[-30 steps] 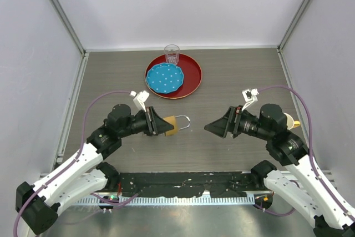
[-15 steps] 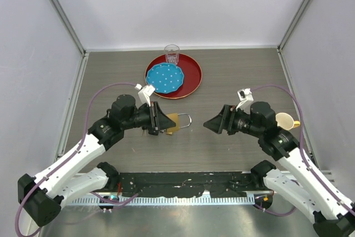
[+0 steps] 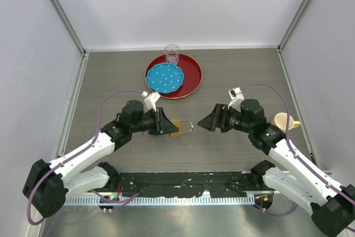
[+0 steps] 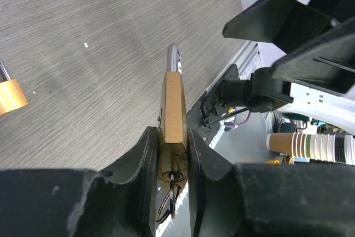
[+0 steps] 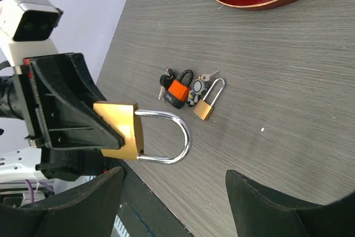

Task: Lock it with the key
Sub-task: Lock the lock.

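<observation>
My left gripper is shut on the body of a large brass padlock and holds it above the table, steel shackle pointing right. In the left wrist view the padlock sits edge-on between the jaws of the left gripper. A key with a wire ring sits in its keyhole. My right gripper is open and empty, facing the shackle from a short gap to the right. In the right wrist view the padlock and its shackle lie just beyond the open right gripper.
A small pile of locks lies on the table: an orange-and-black padlock and a small brass padlock. A red tray with a blue plate and a glass stands at the back. A yellow cup lies at the right.
Both arms have closed in toward the middle. The left gripper carried the padlock slightly right and nearer; the right gripper moved left, narrowing the gap to the shackle.
</observation>
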`<state>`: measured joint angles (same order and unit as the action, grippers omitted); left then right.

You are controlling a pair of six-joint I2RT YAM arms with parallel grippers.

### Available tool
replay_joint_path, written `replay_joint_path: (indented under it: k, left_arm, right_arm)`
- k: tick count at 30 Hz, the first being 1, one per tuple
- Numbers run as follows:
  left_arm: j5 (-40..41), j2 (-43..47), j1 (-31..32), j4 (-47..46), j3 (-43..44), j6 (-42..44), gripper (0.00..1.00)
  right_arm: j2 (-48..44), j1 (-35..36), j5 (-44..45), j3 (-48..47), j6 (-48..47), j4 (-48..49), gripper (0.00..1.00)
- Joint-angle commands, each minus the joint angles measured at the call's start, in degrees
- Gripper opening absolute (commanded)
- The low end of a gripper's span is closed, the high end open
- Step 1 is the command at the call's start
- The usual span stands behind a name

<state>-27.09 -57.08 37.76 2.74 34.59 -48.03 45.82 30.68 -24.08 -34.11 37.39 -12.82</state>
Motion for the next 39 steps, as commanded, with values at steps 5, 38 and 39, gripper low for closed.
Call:
replay_joint_path:
  k: [5,38,39]
  left_arm:
    - [-0.7,0.9,-0.2,-16.1,-2.7,-5.2,0.00]
    - [-0.2,4.3,-0.2,-23.9,-6.4,-10.0,0.00]
    - [-0.2,4.3,-0.2,-23.9,-6.4,-10.0,0.00]
  right_arm:
    - [-1.4,0.2,3.3,0.5,-4.3,-0.8,0.79]
    - [17.6,6.6,4.5,-0.7,-1.3,20.5,0.56]
    - [17.5,6.5,4.6,-0.8,-1.0,20.8,0.56]
